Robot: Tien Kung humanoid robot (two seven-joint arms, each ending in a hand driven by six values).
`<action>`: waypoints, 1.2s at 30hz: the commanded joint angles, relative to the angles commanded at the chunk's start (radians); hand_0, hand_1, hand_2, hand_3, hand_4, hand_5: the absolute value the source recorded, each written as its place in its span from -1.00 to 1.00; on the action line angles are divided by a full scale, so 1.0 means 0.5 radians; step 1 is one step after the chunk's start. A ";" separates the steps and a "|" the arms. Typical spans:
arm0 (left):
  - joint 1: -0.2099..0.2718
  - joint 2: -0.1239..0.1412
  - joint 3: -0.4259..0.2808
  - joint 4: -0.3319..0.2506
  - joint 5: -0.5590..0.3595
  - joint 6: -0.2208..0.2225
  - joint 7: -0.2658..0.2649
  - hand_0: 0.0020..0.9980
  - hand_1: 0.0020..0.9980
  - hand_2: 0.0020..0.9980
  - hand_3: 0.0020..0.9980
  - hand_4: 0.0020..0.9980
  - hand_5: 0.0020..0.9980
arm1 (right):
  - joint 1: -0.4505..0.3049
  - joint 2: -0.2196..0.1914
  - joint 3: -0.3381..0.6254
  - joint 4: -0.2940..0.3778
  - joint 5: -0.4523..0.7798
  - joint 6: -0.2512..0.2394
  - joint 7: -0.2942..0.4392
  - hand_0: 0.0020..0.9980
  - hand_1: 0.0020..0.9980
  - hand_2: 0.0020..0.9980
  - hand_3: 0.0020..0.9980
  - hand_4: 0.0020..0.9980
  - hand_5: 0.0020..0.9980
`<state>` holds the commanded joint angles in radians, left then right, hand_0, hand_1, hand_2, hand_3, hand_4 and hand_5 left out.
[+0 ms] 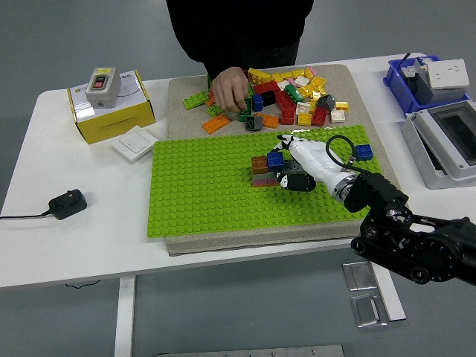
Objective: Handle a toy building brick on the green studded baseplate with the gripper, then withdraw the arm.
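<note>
The green studded baseplate [208, 193] lies on a beige mat at the table's middle. A small stack of brown and grey bricks [260, 171] stands on it, with a blue brick [276, 158] at its top right. My right hand [283, 169], white with dark fingertips, reaches in from the lower right, and its fingers curl against the blue brick and the stack's right side. A second blue brick [364, 152] sits on the baseplate's right edge. A person's hand [229, 89] rests in the loose brick pile [290, 93] behind the baseplate.
A yellow box with a grey switch [111, 104] and a white switch plate [134, 141] lie at the left. A black power adapter [67, 202] is near the left front. A blue bin [424, 78] and a grey case [446, 141] stand at the right.
</note>
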<state>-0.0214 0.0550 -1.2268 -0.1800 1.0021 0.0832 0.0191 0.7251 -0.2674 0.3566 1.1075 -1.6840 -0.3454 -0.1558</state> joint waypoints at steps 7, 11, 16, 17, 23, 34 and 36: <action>0.000 -0.001 -0.003 0.000 0.001 0.000 0.000 0.32 0.32 0.16 0.20 -0.63 0.36 | 0.003 0.004 -0.020 -0.001 -0.016 -0.001 -0.002 0.66 0.81 0.93 0.53 -0.07 -0.33; 0.000 -0.001 -0.003 0.000 0.001 0.000 0.001 0.32 0.32 0.16 0.20 -0.64 0.36 | 0.006 0.006 -0.028 -0.004 -0.015 0.000 -0.002 0.66 0.81 0.93 0.58 -0.06 -0.33; 0.001 0.000 -0.001 0.000 0.002 0.002 0.000 0.32 0.33 0.15 0.20 -0.65 0.37 | 0.006 0.010 -0.029 -0.012 -0.016 0.003 -0.002 0.66 0.81 0.93 0.59 -0.06 -0.32; 0.002 0.000 -0.001 0.000 0.001 0.002 -0.001 0.32 0.33 0.15 0.20 -0.65 0.37 | 0.006 0.011 -0.029 -0.014 -0.016 0.003 -0.003 0.66 0.81 0.93 0.59 -0.06 -0.32; 0.003 0.000 0.000 0.000 0.000 0.001 -0.002 0.32 0.32 0.15 0.20 -0.65 0.37 | 0.007 0.011 -0.025 -0.019 -0.016 0.006 -0.003 0.66 0.81 0.93 0.59 -0.06 -0.32; 0.006 0.000 0.000 0.000 -0.002 0.001 -0.006 0.32 0.32 0.15 0.19 -0.66 0.37 | 0.005 0.015 -0.034 -0.023 -0.009 0.006 -0.002 0.66 0.81 0.94 0.61 -0.05 -0.33; 0.007 0.000 -0.001 0.000 -0.002 0.000 -0.007 0.32 0.32 0.15 0.19 -0.66 0.37 | 0.005 0.016 -0.037 -0.024 -0.008 0.007 -0.002 0.66 0.81 0.94 0.61 -0.05 -0.33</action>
<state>-0.0180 0.0549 -1.2271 -0.1800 1.0012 0.0834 0.0158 0.7275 -0.2594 0.3379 1.0955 -1.6881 -0.3420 -0.1570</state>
